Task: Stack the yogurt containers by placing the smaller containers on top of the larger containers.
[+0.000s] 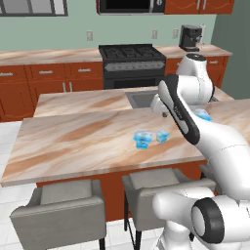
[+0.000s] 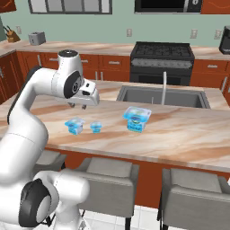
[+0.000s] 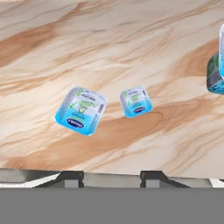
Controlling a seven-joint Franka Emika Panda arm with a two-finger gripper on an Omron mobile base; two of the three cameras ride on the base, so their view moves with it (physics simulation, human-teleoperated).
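Three light-blue yogurt containers with white tops stand on the marble island counter (image 2: 179, 134). The middle-sized tub (image 2: 75, 126) (image 1: 142, 138) (image 3: 81, 110) is on the left, with the tiny tub (image 2: 95, 127) (image 1: 162, 136) (image 3: 136, 101) just right of it. Further right, near the sink, stands the widest tub (image 2: 137, 118) (image 3: 216, 65), which my arm partly hides in the left base view (image 1: 202, 115). My gripper (image 2: 77, 106) (image 3: 110, 177) hovers above and slightly to the near side of the two smaller tubs. It is open, with nothing between its fingers and touching no tub.
A sink (image 2: 161, 96) with a faucet (image 2: 164, 85) is set in the island behind the widest tub. Grey stools (image 2: 110, 179) stand along the near edge. A stove (image 1: 132, 56) and a coffee machine (image 1: 190, 38) are on the back counter.
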